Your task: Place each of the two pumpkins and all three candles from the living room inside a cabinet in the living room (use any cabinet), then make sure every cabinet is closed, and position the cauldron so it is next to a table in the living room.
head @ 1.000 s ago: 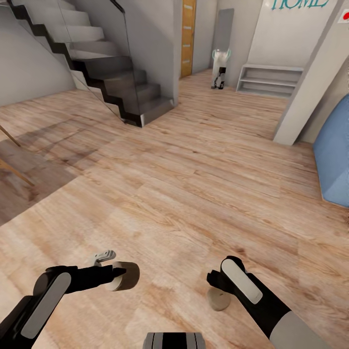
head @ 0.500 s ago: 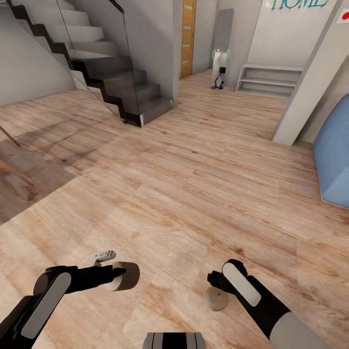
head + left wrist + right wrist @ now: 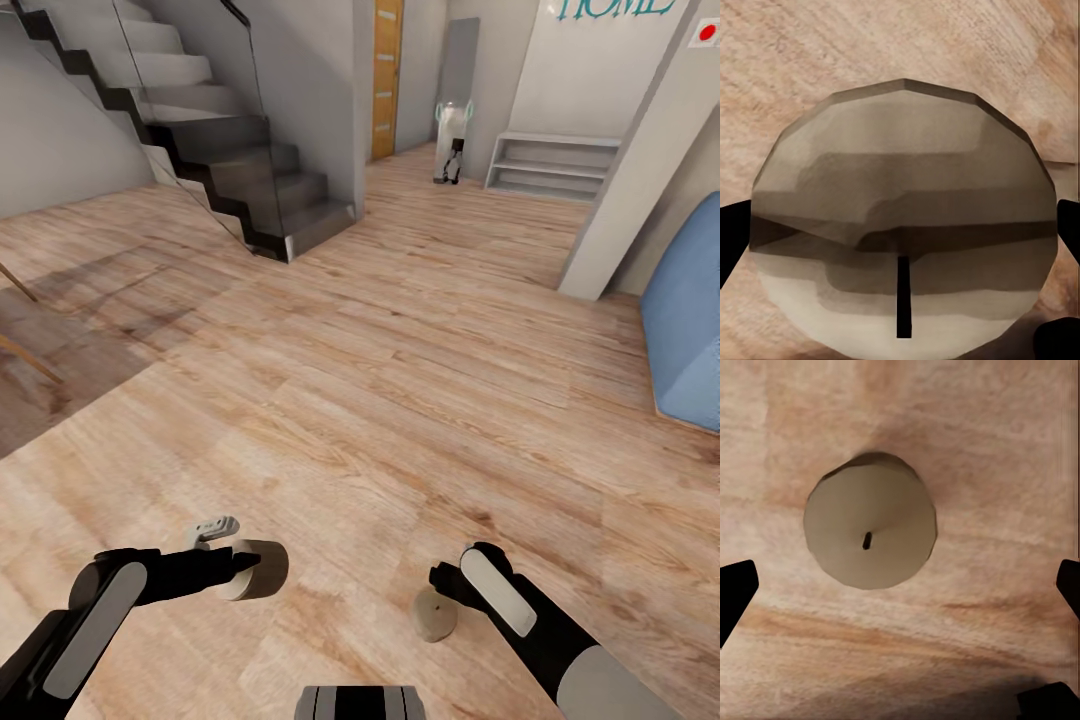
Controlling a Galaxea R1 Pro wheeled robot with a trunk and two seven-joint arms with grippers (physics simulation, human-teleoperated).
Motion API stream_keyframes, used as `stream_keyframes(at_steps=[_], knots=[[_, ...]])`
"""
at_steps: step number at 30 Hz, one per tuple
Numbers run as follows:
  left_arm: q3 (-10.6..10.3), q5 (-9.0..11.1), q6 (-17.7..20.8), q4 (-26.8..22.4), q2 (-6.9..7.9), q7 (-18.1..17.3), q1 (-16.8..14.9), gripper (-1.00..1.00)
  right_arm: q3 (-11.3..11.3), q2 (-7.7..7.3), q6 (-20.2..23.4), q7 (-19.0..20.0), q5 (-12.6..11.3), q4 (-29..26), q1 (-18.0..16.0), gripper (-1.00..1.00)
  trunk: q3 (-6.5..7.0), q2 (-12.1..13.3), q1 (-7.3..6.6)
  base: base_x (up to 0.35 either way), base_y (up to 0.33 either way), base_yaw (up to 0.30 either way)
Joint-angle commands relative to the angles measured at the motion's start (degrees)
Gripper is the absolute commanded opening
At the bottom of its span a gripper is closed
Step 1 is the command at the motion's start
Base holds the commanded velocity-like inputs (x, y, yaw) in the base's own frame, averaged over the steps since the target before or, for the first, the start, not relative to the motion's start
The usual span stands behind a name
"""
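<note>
The left gripper [image 3: 243, 570] clasps a pale grey candle [image 3: 904, 240] between its jaws, wick end facing the wrist camera. The right gripper [image 3: 445, 590] hangs released over a smaller-looking candle [image 3: 870, 531] standing upright on the wooden floor [image 3: 400, 400], left of and beyond the midpoint between the spread fingertips [image 3: 735, 592].

Head: high, facing forward and down over floor [image 3: 400, 400]; stairs [image 3: 240, 170] at 11 o'clock.
Left wrist: straight down, close on candle [image 3: 904, 247].
Right wrist: straight down, farther from another candle [image 3: 870, 531].
Shared: floor, both candles.
</note>
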Motion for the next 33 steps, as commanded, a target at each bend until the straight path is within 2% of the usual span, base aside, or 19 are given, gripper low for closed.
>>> stream_keyframes(at_steps=[1, 5, 9, 13, 24, 33], knots=[[-0.07, 0.42, 0.13, -0.06, 0.05, 0.35, -0.03, -1.0, 0.21, -0.06, 0.1, -0.36, -0.3, -0.08, -0.06, 1.0, -0.05, -0.02, -0.01, 0.0, -0.05, 0.0], [-0.07, 0.44, 0.16, -0.06, 0.05, 0.35, -0.03, -1.0, 0.39, -0.03, 0.06, 2.89, -0.04, -0.01, -0.06, 1.0, -0.05, -0.02, -0.01, 0.0, 0.073, 0.0], [-0.07, 0.44, 0.15, -0.06, 0.05, 0.35, -0.03, -1.0, 0.34, 0.18, 0.04, 5.22, 1.8, 0.37, -0.06, 1.0, -0.05, -0.02, -0.01, 0.0, 0.059, 0.0], [-0.07, 0.44, 0.13, -0.06, 0.05, 0.35, -0.03, -1.0, 0.3, 0.28, 0.03, 5.63, 2.76, 0.73, -0.06, 1.0, -0.05, -0.02, -0.01, 0.0, 0.01, 0.0], [-0.07, 0.46, 0.2, -0.06, -0.29, 0.34, -0.03, -1.0, 0.21, 0.25, 0.03, 5.79, 2.96, 0.8, -0.06, 1.0, -0.05, -0.02, -0.01, 0.0, 0.001, 0.0], [-0.07, 0.52, 0.2, -0.08, -0.31, 0.27, -0.03, -1.0, 0.22, 0.3, 0.03, 5.8, 3.03, 0.8, -0.06, 1.0, -2.04, -0.14, 0.22, 0.0, 0.0, 0.0]])
